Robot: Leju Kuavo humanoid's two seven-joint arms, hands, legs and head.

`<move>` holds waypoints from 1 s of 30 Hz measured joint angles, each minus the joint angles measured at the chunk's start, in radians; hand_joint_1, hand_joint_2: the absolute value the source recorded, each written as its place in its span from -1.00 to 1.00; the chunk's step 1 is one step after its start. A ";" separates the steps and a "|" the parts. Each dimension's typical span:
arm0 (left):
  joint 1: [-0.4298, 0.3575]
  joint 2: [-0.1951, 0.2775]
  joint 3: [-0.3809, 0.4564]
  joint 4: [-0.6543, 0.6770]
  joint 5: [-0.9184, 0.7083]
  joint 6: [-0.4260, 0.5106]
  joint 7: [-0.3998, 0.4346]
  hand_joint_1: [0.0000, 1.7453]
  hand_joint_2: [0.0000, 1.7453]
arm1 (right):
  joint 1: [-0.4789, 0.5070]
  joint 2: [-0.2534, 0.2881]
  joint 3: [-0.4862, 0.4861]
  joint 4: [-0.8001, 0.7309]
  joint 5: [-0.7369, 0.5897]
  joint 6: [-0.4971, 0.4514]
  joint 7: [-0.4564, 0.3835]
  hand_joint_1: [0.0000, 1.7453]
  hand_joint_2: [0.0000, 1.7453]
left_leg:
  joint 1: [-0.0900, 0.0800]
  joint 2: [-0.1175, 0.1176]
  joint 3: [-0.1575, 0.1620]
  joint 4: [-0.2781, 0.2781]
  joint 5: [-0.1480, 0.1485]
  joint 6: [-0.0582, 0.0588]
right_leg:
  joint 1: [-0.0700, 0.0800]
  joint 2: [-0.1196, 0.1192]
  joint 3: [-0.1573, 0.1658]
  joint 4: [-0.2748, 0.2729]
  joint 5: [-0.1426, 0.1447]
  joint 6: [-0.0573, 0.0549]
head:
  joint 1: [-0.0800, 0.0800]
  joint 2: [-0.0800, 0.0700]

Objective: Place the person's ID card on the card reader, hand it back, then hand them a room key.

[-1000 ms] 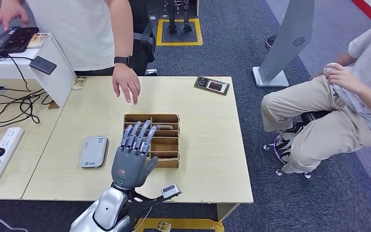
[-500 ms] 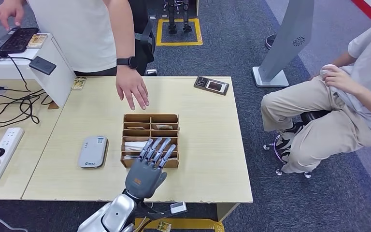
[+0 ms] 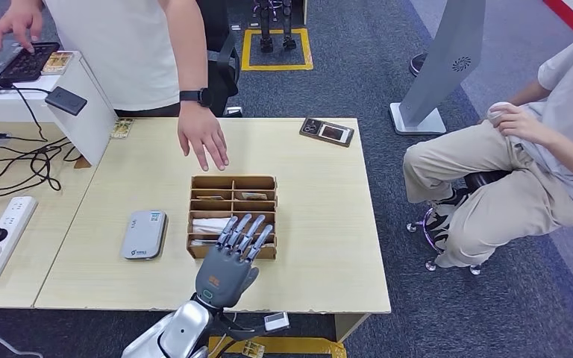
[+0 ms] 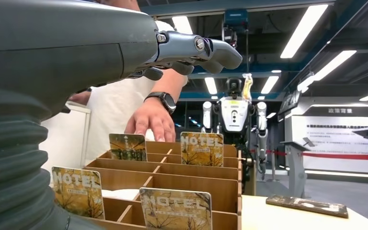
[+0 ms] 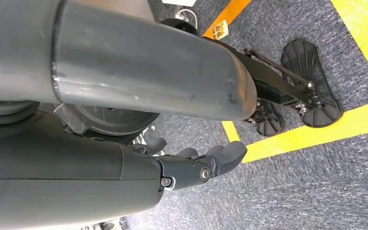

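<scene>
- Room key cards (image 4: 201,148) stand upright in a wooden organiser box (image 3: 265,183) near the middle of the table (image 3: 321,224). In the left wrist view each card but one shows the word HOTEL over an autumn-tree picture, with its printed face toward the robot.
- The box's long axis runs from the robot's edge of the table toward the person's side, and its dividers form rows across it.
- The left hand (image 3: 230,257) hovers over the near end of the box, fingers spread and extended toward the person, holding nothing. The cards lie just below and ahead of its fingertips.
- A grey card reader (image 3: 145,233) lies flat on the table just left of the box, its long axis also pointing away from the robot.
- The person's hand (image 3: 204,138) hangs over the far side of the table, just beyond the box.
- A dark flat device (image 3: 327,131) rests near the far right edge; bare tabletop lies to the right of the box.
- The right hand (image 5: 199,165) hangs above carpet, fingers open and extended, holding nothing.
</scene>
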 joint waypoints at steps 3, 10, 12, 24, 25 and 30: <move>-0.009 0.002 -0.002 0.010 0.000 0.000 0.094 -1.00 1.00 | 0.001 0.000 0.000 0.000 0.000 -0.001 0.000 -1.00 -1.00 | 0.000 0.000 0.000 0.000 0.000 0.000 | 0.000 0.000 0.000 0.000 0.000 0.000 | 0.000 0.000; -0.048 0.012 -0.039 0.042 0.000 -0.001 0.243 -1.00 1.00 | 0.002 0.000 0.000 0.000 0.000 -0.004 0.001 -1.00 -1.00 | 0.000 0.000 0.000 0.000 0.000 0.000 | 0.000 0.000 0.000 0.000 0.000 0.000 | 0.000 0.000; -0.063 0.016 -0.060 0.056 0.000 -0.007 0.302 -1.00 1.00 | 0.003 0.000 -0.001 0.000 0.000 -0.005 0.001 -1.00 -1.00 | 0.000 0.000 0.000 0.000 0.000 0.000 | 0.000 0.000 0.000 0.000 0.000 0.000 | 0.000 0.000; -0.101 0.022 -0.129 0.123 0.000 -0.023 0.364 -1.00 1.00 | 0.005 0.000 -0.002 0.000 0.000 -0.011 0.003 -1.00 -1.00 | 0.000 0.000 0.000 0.000 0.000 0.000 | 0.000 0.000 0.000 0.000 0.000 0.000 | 0.000 0.000; -0.101 0.022 -0.130 0.126 0.000 -0.023 0.356 -1.00 1.00 | 0.005 0.000 -0.002 0.000 0.000 -0.011 0.003 -1.00 -1.00 | 0.000 0.000 0.000 0.000 0.000 0.000 | 0.000 0.000 0.000 0.000 0.000 0.000 | 0.000 0.000; -0.102 0.022 -0.130 0.140 0.000 -0.022 0.333 -1.00 1.00 | 0.005 0.000 -0.002 0.000 0.000 -0.011 0.003 -1.00 -1.00 | 0.000 0.000 0.000 0.000 0.000 0.000 | 0.000 0.000 0.000 0.000 0.000 0.000 | 0.000 0.000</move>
